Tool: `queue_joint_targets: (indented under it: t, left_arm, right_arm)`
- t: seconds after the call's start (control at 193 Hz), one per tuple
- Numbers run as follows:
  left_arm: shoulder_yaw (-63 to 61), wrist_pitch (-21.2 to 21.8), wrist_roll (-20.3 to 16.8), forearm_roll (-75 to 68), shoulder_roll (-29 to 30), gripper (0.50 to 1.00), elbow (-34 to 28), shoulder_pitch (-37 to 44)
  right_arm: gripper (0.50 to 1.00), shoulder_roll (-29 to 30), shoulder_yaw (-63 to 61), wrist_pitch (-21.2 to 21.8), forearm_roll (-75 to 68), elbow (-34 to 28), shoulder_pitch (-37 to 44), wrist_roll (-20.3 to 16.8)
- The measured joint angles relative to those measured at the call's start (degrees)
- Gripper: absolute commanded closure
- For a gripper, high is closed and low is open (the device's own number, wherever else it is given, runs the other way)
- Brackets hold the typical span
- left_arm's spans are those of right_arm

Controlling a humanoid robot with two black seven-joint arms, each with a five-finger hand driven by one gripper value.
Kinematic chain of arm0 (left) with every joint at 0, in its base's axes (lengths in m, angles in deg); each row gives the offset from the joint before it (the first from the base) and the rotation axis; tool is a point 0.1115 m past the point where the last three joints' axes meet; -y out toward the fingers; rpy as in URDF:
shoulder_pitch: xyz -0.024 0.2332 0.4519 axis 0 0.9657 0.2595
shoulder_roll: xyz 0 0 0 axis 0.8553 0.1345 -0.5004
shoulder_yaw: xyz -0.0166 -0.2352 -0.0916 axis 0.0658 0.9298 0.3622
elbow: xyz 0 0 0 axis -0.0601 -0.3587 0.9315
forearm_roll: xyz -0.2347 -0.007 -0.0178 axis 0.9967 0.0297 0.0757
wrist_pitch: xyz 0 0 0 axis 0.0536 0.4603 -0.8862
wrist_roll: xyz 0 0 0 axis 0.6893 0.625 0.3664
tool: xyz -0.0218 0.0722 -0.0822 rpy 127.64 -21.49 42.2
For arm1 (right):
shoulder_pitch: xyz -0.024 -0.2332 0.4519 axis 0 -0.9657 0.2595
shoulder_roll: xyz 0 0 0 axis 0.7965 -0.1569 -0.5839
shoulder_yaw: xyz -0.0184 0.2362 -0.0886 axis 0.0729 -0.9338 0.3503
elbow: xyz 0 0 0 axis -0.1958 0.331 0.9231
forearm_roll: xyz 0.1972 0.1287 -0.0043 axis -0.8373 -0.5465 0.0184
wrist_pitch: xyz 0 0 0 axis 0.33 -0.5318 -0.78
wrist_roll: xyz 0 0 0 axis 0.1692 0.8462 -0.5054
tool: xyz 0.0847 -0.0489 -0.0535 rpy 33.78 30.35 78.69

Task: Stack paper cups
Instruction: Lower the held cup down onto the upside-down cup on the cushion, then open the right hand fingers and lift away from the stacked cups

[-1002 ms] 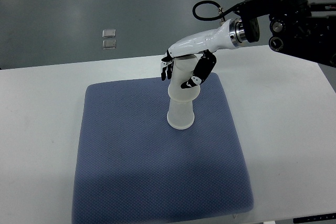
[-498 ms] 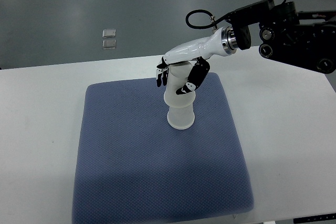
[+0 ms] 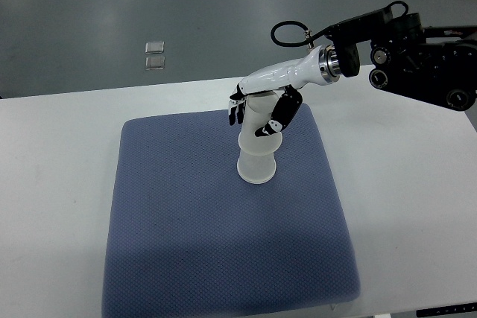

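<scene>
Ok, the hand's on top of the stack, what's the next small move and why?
Probably lower the upper cup onto the lower one, then open the fingers and lift the right hand straight up. The cup stack stands mouth-down on the blue mat, looks not yet nested but roughly upright, with the hand draped over its top. No loose cup shows, so a sideways pull could tip it.

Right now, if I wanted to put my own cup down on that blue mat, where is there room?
The blue mat is bare across its whole near half and along its left side. The crowded spot is the mat's far middle, where the stack of paper cups stands upside down with the right hand around its top. The white table beside the mat is bare too.
</scene>
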Motion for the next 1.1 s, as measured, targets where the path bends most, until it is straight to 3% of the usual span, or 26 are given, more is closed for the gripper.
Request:
queue_joint_targets:
  t: [0.514,0.794,1.101]
  left_arm:
    - [0.0,0.0,0.0,0.0,0.0,0.5,0.0,0.0]
    - [0.0,0.0,0.0,0.0,0.0,0.5,0.0,0.0]
    - [0.0,0.0,0.0,0.0,0.0,0.5,0.0,0.0]
  right_arm:
    - [0.703,0.8,-0.2,-0.6,-0.1,-0.1,-1.2,0.1]
    - [0.599,0.6,-0.6,-0.9,-0.1,-0.1,-1.2,0.1]
    - [0.589,-0.4,-4.2,-3.6,-0.5,0.1,0.3,0.2]
